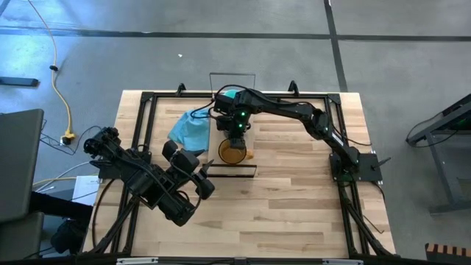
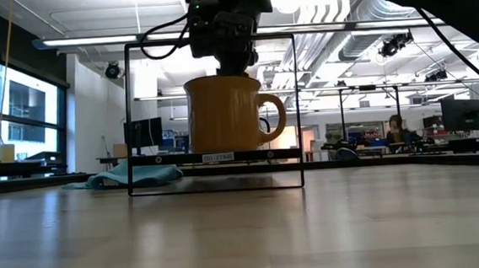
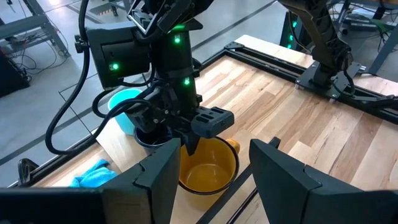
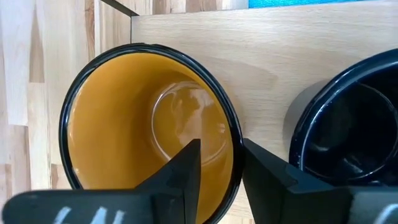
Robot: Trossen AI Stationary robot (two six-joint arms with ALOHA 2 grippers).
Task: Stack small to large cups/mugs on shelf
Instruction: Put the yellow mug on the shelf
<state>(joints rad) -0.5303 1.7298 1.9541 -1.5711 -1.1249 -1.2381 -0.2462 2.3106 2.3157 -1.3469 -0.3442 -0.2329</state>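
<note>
The amber-orange mug (image 1: 234,153) stands upright on the near end of the light-wood shelf (image 1: 246,168). The black mug (image 4: 348,124) is just behind it, and the teal mug (image 1: 228,93) is farther back. My right gripper (image 4: 221,146) points down over the amber mug (image 4: 143,124) and is open, with one finger inside the mug and one outside its rim. My left gripper (image 1: 206,171) hangs open above the table, left of the shelf's near end, with nothing between its fingers. My right gripper comes from above with its fingers on either side of the amber mug's rim (image 4: 235,140), on the side toward the black mug. Amber wall shows between the inner finger (image 4: 186,171) and the rim. Whether the outer finger (image 4: 264,177) touches the rim, I cannot tell.
A light blue cloth (image 1: 190,129) lies on the table just left of the shelf. A black wire frame (image 2: 212,110) stands around the shelf's near end. The wooden tabletop is bare to the near and right sides.
</note>
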